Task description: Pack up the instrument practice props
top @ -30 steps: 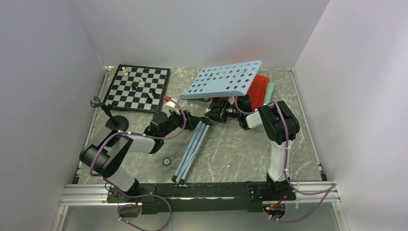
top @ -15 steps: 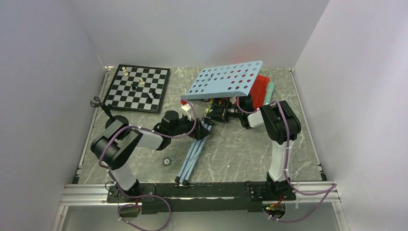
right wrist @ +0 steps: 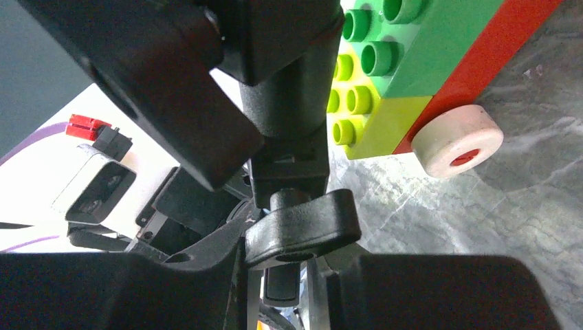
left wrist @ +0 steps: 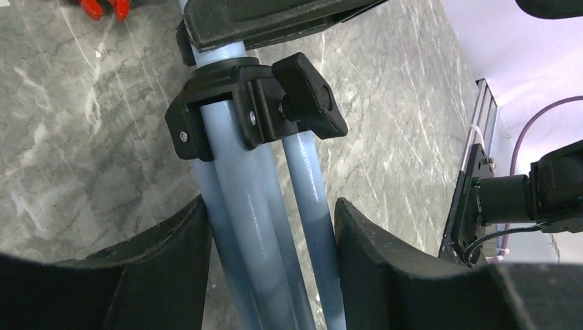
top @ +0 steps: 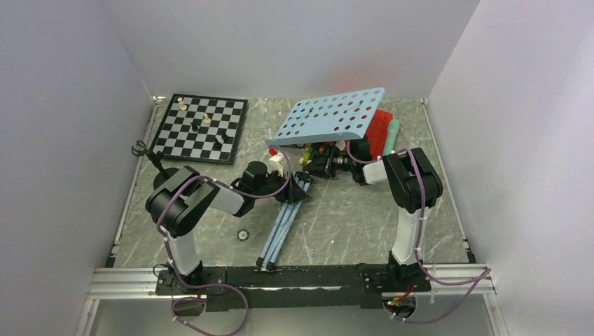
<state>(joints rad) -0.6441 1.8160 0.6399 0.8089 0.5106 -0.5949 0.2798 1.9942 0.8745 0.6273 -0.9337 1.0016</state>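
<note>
- Held up off the table [top: 364, 224] at the joint end: legs [top: 279, 229] of the stand [top: 329, 117], light blue, folded together, feet toward the arm bases.
- Left gripper [left wrist: 269, 213]: fingers spread, one on each side of the legs just below the black collar [left wrist: 227, 103], close against the tubes.
- Mic stand [top: 150, 159]: black, upright at the left edge, apart from both grippers.
- Right gripper [right wrist: 285, 268]: fingers closed on the stand's black joint, its knob [right wrist: 302, 227] between them.
- Block toy [right wrist: 385, 103]: green, yellow, red, with a white wheel; on the table just beside that joint.
- Panel [top: 350, 112]: light blue, perforated, tilted, raised over the right gripper.
- Pages [top: 380, 126]: red, under the panel's right end.
- Mic [top: 392, 133]: mint green, just right of the pages.
- Chessboard [top: 199, 129]: far left corner, pieces on it.
</note>
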